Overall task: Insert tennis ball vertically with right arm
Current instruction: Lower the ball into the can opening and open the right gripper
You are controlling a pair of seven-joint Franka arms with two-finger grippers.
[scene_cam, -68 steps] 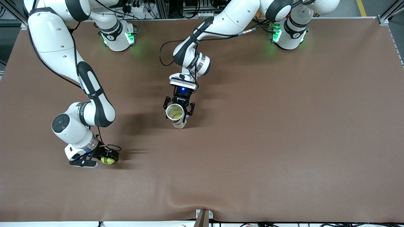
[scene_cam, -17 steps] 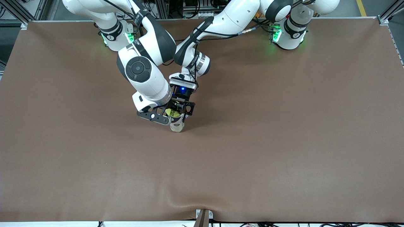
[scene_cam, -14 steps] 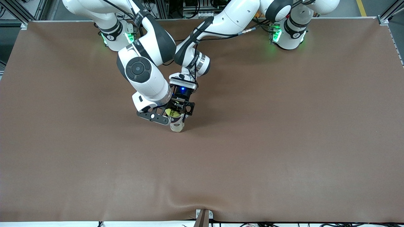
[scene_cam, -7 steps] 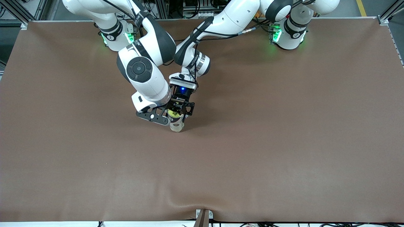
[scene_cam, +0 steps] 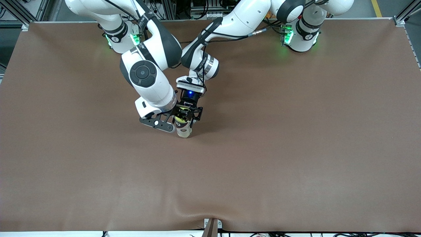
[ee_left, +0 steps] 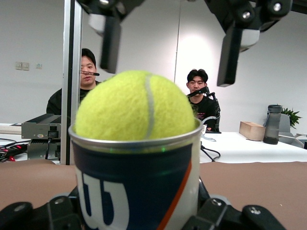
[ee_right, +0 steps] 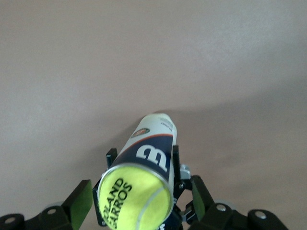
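Note:
A yellow tennis ball (ee_left: 134, 105) sits in the mouth of an upright blue-and-white can (ee_left: 139, 187), its upper half above the rim. My left gripper (scene_cam: 186, 115) is shut on the can (scene_cam: 184, 131), which stands on the brown table. My right gripper (ee_left: 170, 48) hangs open just over the ball, one finger (ee_left: 110, 43) on each side, clear of it. The right wrist view looks down on the ball (ee_right: 135, 196) filling the can (ee_right: 151, 143), with the right gripper (ee_right: 139, 201) spread around it.
The brown table cover (scene_cam: 279, 148) has a raised wrinkle (scene_cam: 184, 205) near its front edge. The two arms cross closely above the can. Both arm bases (scene_cam: 121, 39) stand along the edge farthest from the front camera.
My right arm carried the ball from the table's front at its own end to the can. Within the last second the ball sank into the can mouth and the right gripper let go.

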